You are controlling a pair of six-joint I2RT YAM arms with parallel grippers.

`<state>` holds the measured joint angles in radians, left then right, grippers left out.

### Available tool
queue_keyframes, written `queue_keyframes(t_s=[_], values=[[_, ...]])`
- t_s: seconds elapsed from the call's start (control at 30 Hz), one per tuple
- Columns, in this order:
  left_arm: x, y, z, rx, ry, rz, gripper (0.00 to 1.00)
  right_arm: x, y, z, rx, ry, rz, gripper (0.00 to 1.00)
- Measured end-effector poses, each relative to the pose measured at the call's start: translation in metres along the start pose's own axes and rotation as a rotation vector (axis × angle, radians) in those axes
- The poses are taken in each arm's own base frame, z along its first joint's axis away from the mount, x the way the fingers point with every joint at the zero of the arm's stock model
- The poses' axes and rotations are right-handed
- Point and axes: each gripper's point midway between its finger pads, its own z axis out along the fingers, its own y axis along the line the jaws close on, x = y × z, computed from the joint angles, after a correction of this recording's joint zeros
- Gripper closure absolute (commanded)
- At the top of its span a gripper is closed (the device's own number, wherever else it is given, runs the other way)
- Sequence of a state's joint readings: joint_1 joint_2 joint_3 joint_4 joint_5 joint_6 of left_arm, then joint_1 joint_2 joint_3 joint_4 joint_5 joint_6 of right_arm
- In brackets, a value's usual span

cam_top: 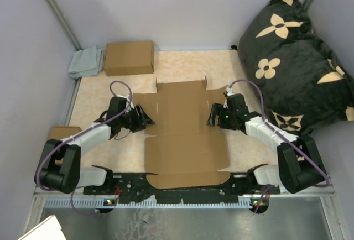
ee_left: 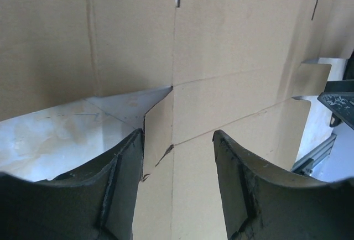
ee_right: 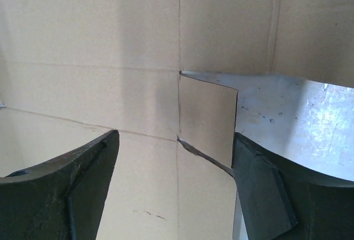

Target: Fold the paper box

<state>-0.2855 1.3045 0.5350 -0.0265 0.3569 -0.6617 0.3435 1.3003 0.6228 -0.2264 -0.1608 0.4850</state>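
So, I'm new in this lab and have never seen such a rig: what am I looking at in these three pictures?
Two robot arms are bolted at the near edge of a table. The wide picture looks down from above. The other two come from a camera on each wrist, so the dark shapes at the bottom are that arm's own fingers. A brown paper box lies flat between the arms, not yet folded. The left gripper and right gripper each sit at one side of it, jaws open, with a small side flap between the fingers and nothing gripped. Farther back lie a closed cardboard box and a grey cloth. A black flowered cushion sits on the right.
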Motion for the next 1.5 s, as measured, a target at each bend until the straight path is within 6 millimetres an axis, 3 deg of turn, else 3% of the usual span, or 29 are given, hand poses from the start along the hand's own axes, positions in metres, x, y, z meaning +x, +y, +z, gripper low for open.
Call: queue_keyframes(t_s=[0.57, 0.77, 1.0, 1.23, 1.5], values=[[0.002, -0.051, 0.007, 0.115, 0.03, 0.039, 0.42, -0.016, 0.036, -0.009, -0.104, -0.019, -0.058, 0.2], [0.018, -0.052, 0.026, 0.112, 0.088, 0.029, 0.42, -0.012, 0.045, 0.002, -0.125, 0.011, -0.073, 0.2], [0.03, -0.051, 0.047, 0.11, 0.134, 0.009, 0.43, 0.011, 0.049, 0.026, -0.129, 0.096, -0.088, 0.21], [0.033, -0.057, 0.062, 0.128, 0.152, 0.01, 0.43, 0.004, 0.066, 0.04, -0.157, 0.085, -0.094, 0.23], [0.033, -0.061, 0.068, 0.148, 0.158, 0.003, 0.43, 0.0, 0.067, 0.044, -0.143, 0.068, -0.085, 0.24]])
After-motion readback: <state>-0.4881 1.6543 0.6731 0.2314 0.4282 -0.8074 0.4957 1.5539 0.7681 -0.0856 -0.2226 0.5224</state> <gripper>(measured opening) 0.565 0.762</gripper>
